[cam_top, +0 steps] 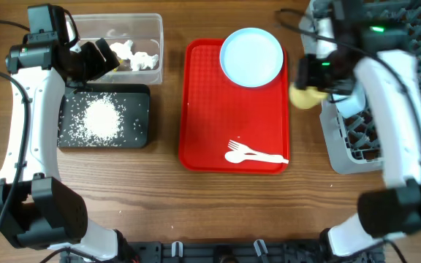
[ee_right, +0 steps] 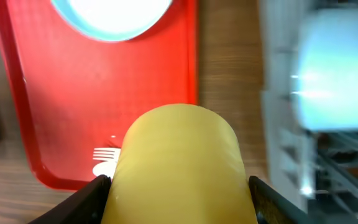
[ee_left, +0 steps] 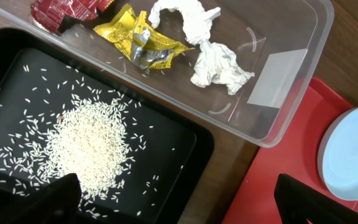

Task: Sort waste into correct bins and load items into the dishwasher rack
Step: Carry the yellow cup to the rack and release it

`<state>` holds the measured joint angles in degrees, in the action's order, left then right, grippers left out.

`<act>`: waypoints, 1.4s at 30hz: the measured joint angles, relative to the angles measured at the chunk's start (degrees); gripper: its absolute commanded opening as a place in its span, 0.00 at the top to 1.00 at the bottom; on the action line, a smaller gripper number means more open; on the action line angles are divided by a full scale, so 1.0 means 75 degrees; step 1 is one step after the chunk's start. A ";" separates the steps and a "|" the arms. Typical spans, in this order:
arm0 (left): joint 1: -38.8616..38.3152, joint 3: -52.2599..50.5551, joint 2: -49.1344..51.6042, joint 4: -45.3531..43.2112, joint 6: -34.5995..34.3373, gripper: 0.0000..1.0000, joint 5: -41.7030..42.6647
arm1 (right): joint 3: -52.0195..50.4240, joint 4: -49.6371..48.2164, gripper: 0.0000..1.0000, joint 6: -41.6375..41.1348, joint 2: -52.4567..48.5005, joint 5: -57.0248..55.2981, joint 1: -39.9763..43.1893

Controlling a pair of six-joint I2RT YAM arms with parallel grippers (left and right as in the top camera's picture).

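My right gripper [cam_top: 307,86] is shut on the yellow cup [ee_right: 178,165], which also shows in the overhead view [cam_top: 303,96], and holds it above the table between the red tray and the grey dishwasher rack [cam_top: 357,142]. A pale blue bowl [ee_right: 337,78] sits in the rack. The pale blue plate [cam_top: 251,56] and the white fork and spoon [cam_top: 254,153] lie on the red tray. My left gripper [ee_left: 176,199] is open and empty over the black tray [ee_left: 185,134] with the rice heap [ee_left: 89,146]. The clear tub [ee_left: 278,74] holds a red wrapper [ee_left: 64,9], a yellow wrapper [ee_left: 138,40] and tissue [ee_left: 213,59].
The large red tray [cam_top: 210,109] lies in the middle of the wooden table. The clear tub [cam_top: 152,29] stands just behind the black tray [cam_top: 141,109] at the left. The rack fills the right edge.
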<state>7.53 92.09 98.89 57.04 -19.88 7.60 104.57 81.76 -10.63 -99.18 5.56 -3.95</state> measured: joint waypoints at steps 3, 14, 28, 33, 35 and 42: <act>0.0000 0.0000 0.0000 0.0000 0.0000 0.00 0.0000 | 0.0006 0.0055 0.41 0.0067 0.0504 -0.0038 0.1081; 0.0000 0.0000 0.0000 0.0000 0.0000 0.00 0.0000 | 0.0006 -0.0178 0.41 0.0184 0.0224 -0.0347 0.4978; 0.0000 0.0000 0.0000 0.0000 0.0000 0.00 0.0000 | 0.0006 -0.1005 0.44 -0.0090 -0.1154 -0.0612 0.6513; 0.0000 0.0000 0.0000 -0.0003 0.0000 0.00 0.0003 | 0.0006 -0.1317 0.44 -0.0114 -0.1405 -0.0615 0.7085; 0.0000 0.0000 0.0000 0.0000 0.0000 0.00 0.0000 | 0.0006 -0.1460 0.44 -0.0117 -0.1594 -0.0632 0.7262; 0.0000 0.0000 0.0000 0.0000 0.0000 0.00 0.0000 | 0.0006 -0.2049 0.44 -0.0119 -0.2174 -0.0627 0.7326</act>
<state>7.53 92.09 98.89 57.04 -19.88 7.60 104.62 66.39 -11.53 -115.48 0.86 51.00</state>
